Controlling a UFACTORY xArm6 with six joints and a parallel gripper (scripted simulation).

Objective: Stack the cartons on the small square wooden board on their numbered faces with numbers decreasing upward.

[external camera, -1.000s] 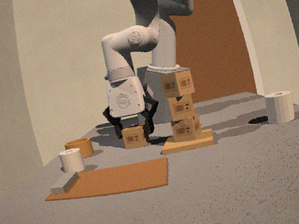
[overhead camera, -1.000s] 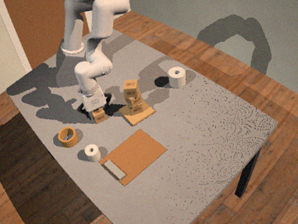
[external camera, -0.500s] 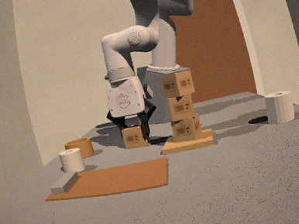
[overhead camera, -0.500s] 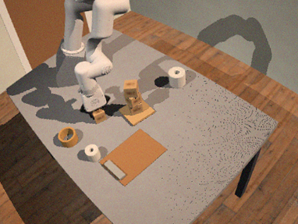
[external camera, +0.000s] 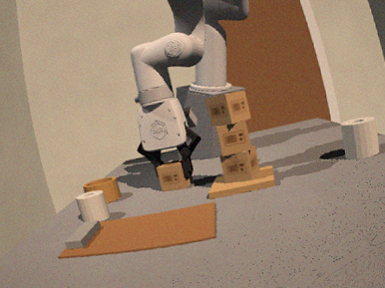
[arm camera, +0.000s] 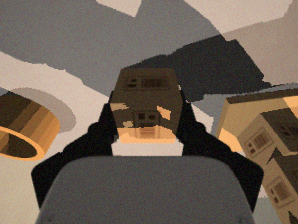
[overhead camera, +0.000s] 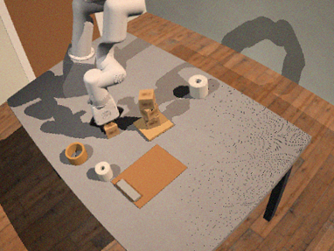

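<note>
Three cube cartons stand in a column (external camera: 233,136) on the small square wooden board (external camera: 243,183); the column also shows in the top view (overhead camera: 148,107) and at the right of the wrist view (arm camera: 265,140). The top carton (external camera: 227,107) sits slightly offset. The fourth carton (external camera: 171,176) rests on the table left of the board. My gripper (external camera: 172,170) is shut on this fourth carton (arm camera: 146,107), its black fingers pressing both sides; the same carton shows under my wrist in the top view (overhead camera: 111,129).
A tape roll (overhead camera: 76,153) lies left of the held carton. White paper rolls stand at the front left (overhead camera: 103,171) and back right (overhead camera: 199,86). A large brown mat (overhead camera: 150,174) with a grey block (overhead camera: 129,189) lies nearer the front.
</note>
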